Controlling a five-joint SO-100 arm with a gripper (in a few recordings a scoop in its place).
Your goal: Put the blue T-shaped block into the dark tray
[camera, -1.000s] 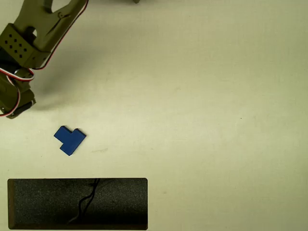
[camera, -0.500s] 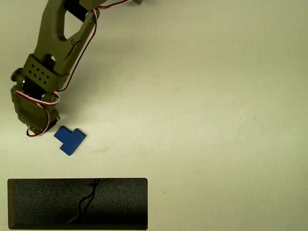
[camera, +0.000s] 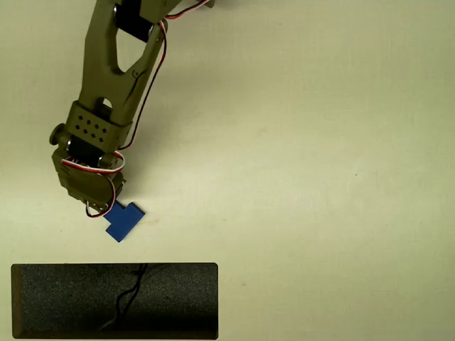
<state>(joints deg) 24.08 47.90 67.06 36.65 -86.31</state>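
While its grip is hidden, gripper overlaps flat blue T-shaped block above grainy dark tray.

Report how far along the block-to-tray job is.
Done: in the overhead view the arm has come to the blue T-shaped block, its gripper covering the block's upper-left corner. In hand: securing a grip; the jaws are hidden, so a hold cannot be confirmed. Left: carry the block into the dark tray, which holds no block.

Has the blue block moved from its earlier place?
Yes. The blue block has shifted right and slightly down, toward the black tray, which stayed put.
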